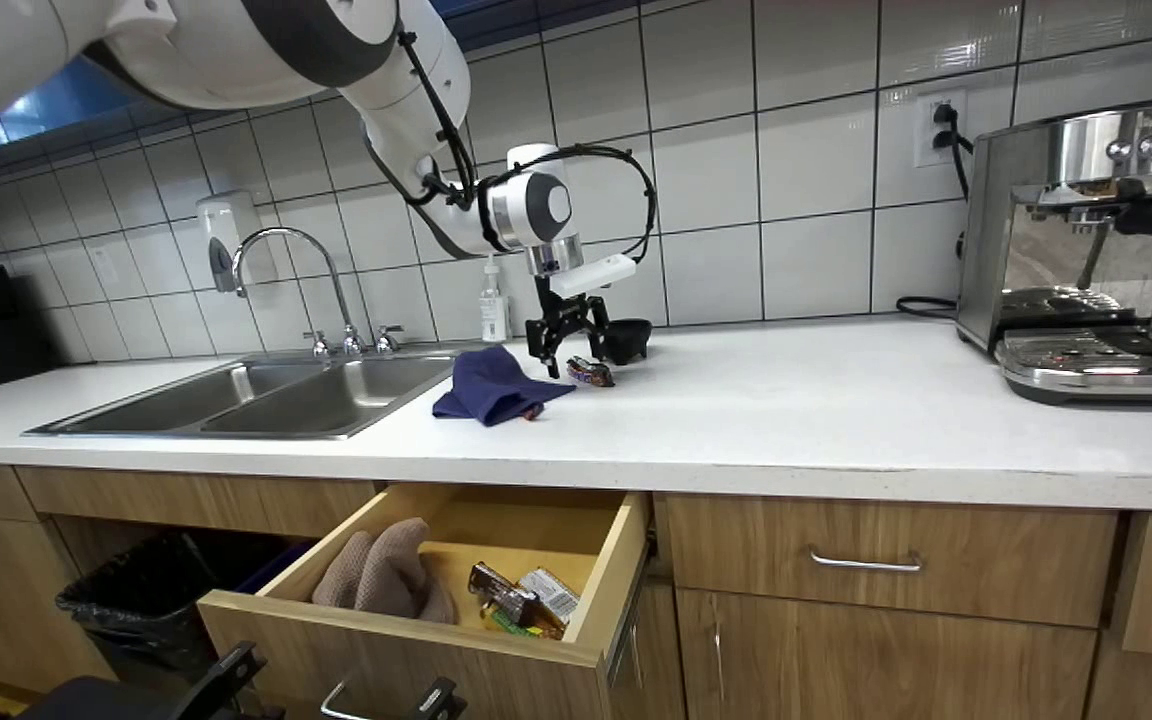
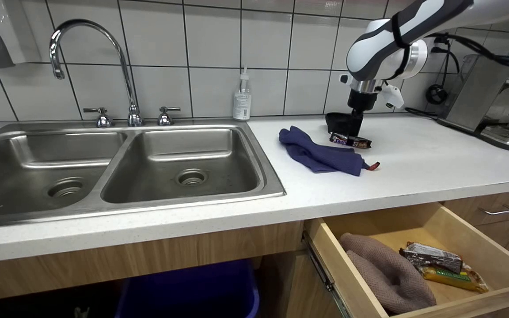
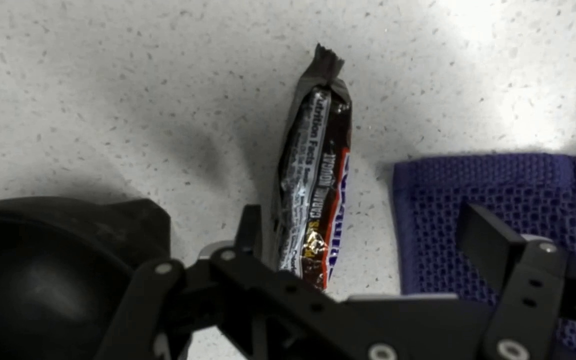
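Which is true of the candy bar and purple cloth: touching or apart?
Apart: the wrist view shows speckled counter between the candy bar and the purple cloth, along their visible sides.

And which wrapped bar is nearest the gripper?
The brown-wrapped candy bar on the countertop, right by the open gripper; the bars in the drawer lie farther off, below the countertop.

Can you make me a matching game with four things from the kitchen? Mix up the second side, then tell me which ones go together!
Things:
1. Candy bar on the counter
2. Purple cloth
3. Brown cloth
4. Bowl

What fits:
A. Inside the open drawer
B. Black
C. Wrapped, seen between the open jaws in the wrist view
D. Bunched up near the sink

Right pairs: 1-C, 2-D, 3-A, 4-B.
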`<state>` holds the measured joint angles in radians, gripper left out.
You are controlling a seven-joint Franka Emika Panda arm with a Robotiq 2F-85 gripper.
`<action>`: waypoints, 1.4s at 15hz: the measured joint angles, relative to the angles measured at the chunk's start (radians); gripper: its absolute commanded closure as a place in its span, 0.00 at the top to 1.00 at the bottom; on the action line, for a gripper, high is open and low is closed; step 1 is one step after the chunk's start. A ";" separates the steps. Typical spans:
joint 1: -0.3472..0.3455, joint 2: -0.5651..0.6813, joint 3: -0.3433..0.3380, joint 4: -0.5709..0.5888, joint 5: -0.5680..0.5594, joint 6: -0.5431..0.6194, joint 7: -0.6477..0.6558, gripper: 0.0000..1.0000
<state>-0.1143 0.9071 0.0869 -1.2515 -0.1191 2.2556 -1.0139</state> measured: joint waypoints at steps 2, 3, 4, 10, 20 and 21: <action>0.000 0.019 0.000 0.034 0.001 -0.023 0.000 1.00; 0.000 0.028 0.000 0.049 0.001 -0.034 0.000 1.00; 0.000 0.038 0.000 0.065 0.001 -0.044 0.000 1.00; 0.002 0.097 0.000 0.157 0.001 -0.111 0.000 1.00; 0.004 0.155 0.007 0.264 0.019 -0.157 0.000 0.30; 0.004 0.155 0.008 0.270 0.020 -0.157 0.000 0.22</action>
<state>-0.1101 1.0621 0.0944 -0.9818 -0.0990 2.0987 -1.0139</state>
